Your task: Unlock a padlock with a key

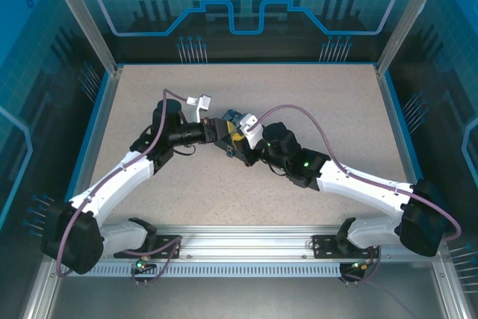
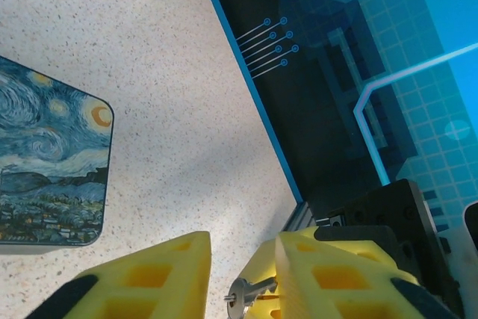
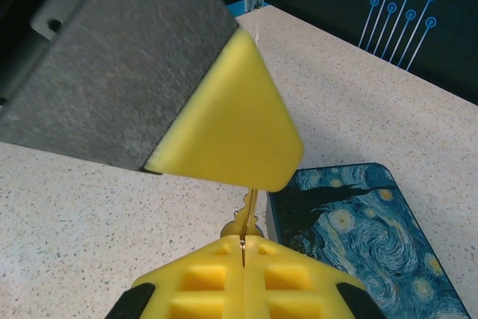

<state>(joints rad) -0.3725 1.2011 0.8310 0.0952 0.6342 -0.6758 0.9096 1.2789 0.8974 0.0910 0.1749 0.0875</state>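
The left arm (image 1: 119,173) reaches in from the left to mid-worktop, where its claw (image 1: 217,131) meets the right one. In the left wrist view, the two yellow fingers (image 2: 153,278) stand apart with a plain gap between them. Low in that gap sits a small silvery piece (image 2: 240,294): a round end with a short stem running to the right-hand finger. It is the key, and the left claw has no grip on it. The box (image 2: 52,162) lies flat on the speckled worktop (image 2: 149,50), off to the left of this claw and apart from it.

In the right wrist view, the left claw's yellow fingertip hangs as a large wedge just above the right claw (image 3: 243,243). The right claw's fingers are pressed together, their seam a thin line. The key (image 3: 252,205) is pinched in that seam. Its thin blade stands nearly upright out of the fingertips and runs up to the underside of the wedge; whether it touches cannot be told. Here the box lies on the worktop just beside the right claw, on its right. The right arm (image 1: 358,181) runs back toward the near right corner.
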